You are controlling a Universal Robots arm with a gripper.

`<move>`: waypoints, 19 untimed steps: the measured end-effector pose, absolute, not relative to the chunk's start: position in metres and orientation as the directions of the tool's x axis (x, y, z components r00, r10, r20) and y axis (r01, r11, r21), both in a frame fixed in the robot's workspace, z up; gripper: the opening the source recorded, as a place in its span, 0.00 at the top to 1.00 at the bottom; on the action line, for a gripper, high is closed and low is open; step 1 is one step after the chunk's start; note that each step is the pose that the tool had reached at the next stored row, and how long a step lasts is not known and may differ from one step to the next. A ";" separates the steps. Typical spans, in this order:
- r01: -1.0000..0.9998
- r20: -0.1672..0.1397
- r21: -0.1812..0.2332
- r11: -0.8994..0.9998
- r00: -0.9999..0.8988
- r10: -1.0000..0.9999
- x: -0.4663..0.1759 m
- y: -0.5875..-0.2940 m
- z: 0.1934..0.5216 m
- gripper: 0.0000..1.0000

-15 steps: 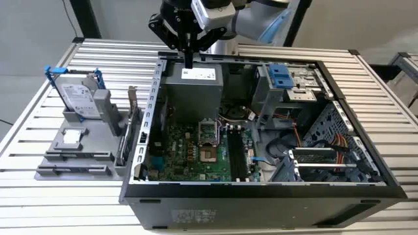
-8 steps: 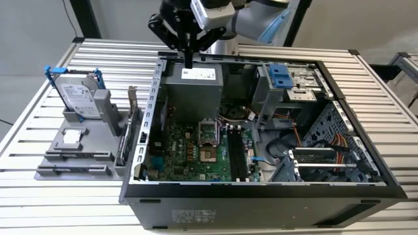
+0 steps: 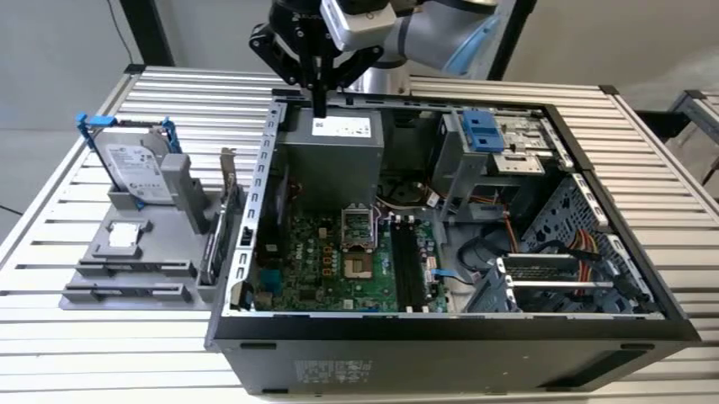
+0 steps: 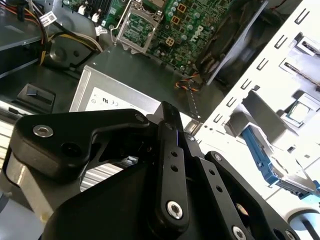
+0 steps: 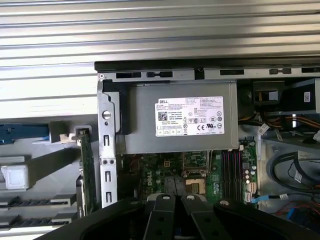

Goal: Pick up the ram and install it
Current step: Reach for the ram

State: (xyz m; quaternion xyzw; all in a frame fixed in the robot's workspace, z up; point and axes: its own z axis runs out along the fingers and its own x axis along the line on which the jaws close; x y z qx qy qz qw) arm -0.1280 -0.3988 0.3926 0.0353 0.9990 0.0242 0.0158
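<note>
The hand point(image 3: 320, 108) hangs over the power supply point(image 3: 337, 128) in the open case point(image 3: 450, 341), fingers together, holding nothing. The ram point(image 3: 126, 291) appears to sit in the rack point(image 3: 96, 278) on the counter point(image 3: 67, 353), well apart.

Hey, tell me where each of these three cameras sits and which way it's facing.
Exterior view: off the arm, high, looking down into the open computer case; arm and claw show above the power supply.
First wrist view: on the wrist, looking straight down past the claw at power supply and motherboard.
Second wrist view: on the wrist, looking slantwise along the claw's linkage.
Shared: all three show the power supply and motherboard.
</note>
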 end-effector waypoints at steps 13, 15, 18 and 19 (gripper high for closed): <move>0.070 -0.030 0.050 0.996 -0.997 0.071 -0.137 -0.399 0.393 1.00; 0.070 -0.030 0.049 0.996 -0.997 0.071 -0.138 -0.399 0.393 1.00; 0.070 -0.030 0.049 0.996 -0.997 0.071 -0.140 -0.399 0.393 1.00; 0.070 -0.030 0.049 0.996 -0.997 0.071 -0.141 -0.399 0.393 1.00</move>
